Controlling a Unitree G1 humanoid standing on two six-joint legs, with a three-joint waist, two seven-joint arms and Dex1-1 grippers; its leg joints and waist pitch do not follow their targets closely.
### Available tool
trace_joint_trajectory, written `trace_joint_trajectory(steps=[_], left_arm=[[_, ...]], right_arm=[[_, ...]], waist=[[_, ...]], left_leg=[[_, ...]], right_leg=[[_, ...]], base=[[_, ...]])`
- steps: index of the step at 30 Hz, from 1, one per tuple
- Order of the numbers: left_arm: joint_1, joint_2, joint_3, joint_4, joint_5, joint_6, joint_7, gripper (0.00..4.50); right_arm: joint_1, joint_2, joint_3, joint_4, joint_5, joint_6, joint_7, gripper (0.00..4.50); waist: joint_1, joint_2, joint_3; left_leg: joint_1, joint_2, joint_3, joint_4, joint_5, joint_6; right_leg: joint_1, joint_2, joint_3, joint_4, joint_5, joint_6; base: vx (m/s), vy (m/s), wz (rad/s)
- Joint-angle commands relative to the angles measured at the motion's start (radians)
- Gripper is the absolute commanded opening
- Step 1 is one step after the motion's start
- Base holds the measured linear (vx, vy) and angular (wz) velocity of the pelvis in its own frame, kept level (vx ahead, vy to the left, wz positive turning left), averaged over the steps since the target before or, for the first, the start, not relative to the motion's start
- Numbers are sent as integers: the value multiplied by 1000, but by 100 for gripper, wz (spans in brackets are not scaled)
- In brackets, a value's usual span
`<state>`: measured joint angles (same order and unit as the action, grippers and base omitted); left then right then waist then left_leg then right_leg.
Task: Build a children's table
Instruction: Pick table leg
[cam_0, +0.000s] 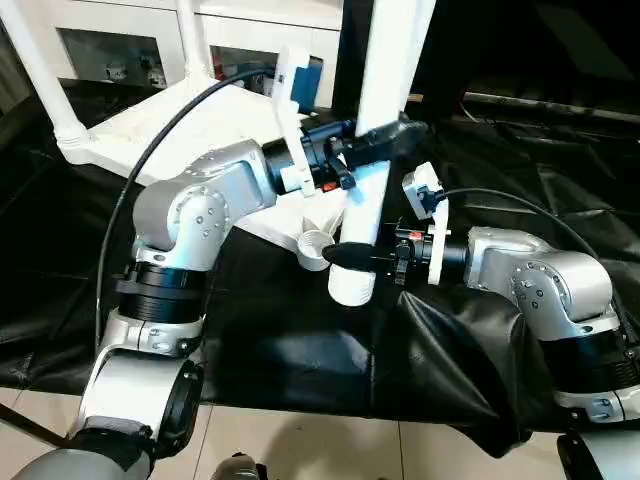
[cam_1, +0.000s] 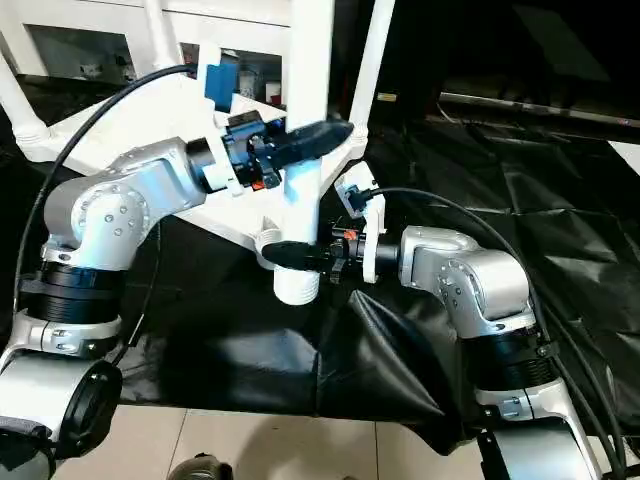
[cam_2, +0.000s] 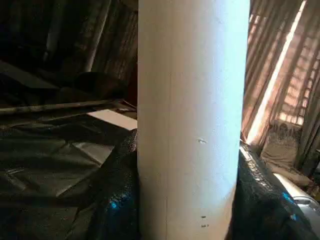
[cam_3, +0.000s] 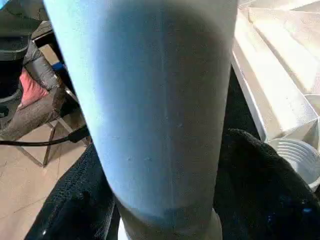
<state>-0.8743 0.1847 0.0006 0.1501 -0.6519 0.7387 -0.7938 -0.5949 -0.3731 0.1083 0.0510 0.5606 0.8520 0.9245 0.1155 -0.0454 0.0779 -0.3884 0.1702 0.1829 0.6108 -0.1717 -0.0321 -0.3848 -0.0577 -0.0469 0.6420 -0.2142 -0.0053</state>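
I hold one white table leg (cam_0: 385, 90) nearly upright with both grippers. My left gripper (cam_0: 372, 138) is shut on it higher up, and the black fingers (cam_2: 117, 200) press its sides. Near the leg's thick lower end my right gripper (cam_0: 352, 256) is shut on it too, its fingers (cam_3: 260, 185) wrapped round it. That end hangs just beside an empty corner socket (cam_0: 315, 245) of the white tabletop (cam_0: 150, 130), which lies upside down on the black cloth. Three other legs (cam_1: 372, 70) (cam_0: 40, 70) (cam_0: 195, 40) rise from its other corners.
A black cloth (cam_0: 300, 350) covers the work surface, with its front edge over a tiled floor (cam_0: 300, 450). A white glass-fronted cabinet (cam_0: 110, 50) stands behind the tabletop. Black cables (cam_0: 140, 170) loop from both wrists.
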Motion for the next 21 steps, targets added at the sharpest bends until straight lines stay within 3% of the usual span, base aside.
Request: trace_joint_trajectory(steps=[1,9,21], left_arm=[[-12,0,-15,-23,6,-3,-12,180],[-9,0,-21,-25,7,-7,-19,180],[-5,4,-25,-27,6,0,-32,180]], right_arm=[[-10,-5,-11,2,7,0,0,322],[-14,-4,-14,7,7,-4,3,322],[-19,-2,-24,12,15,4,3,215]], waist=[[3,-5,-83],[3,-6,-84],[4,-5,-84]], left_leg=[[23,59,-21,-65,-78,-10],[23,59,-21,-64,-72,-6],[24,59,-21,-64,-73,-5]], right_leg=[[49,-93,49,-69,-51,-232],[49,-93,49,-68,-45,-236],[49,-93,49,-68,-40,-239]], base=[[0,0,0],[0,0,0],[0,0,0]])
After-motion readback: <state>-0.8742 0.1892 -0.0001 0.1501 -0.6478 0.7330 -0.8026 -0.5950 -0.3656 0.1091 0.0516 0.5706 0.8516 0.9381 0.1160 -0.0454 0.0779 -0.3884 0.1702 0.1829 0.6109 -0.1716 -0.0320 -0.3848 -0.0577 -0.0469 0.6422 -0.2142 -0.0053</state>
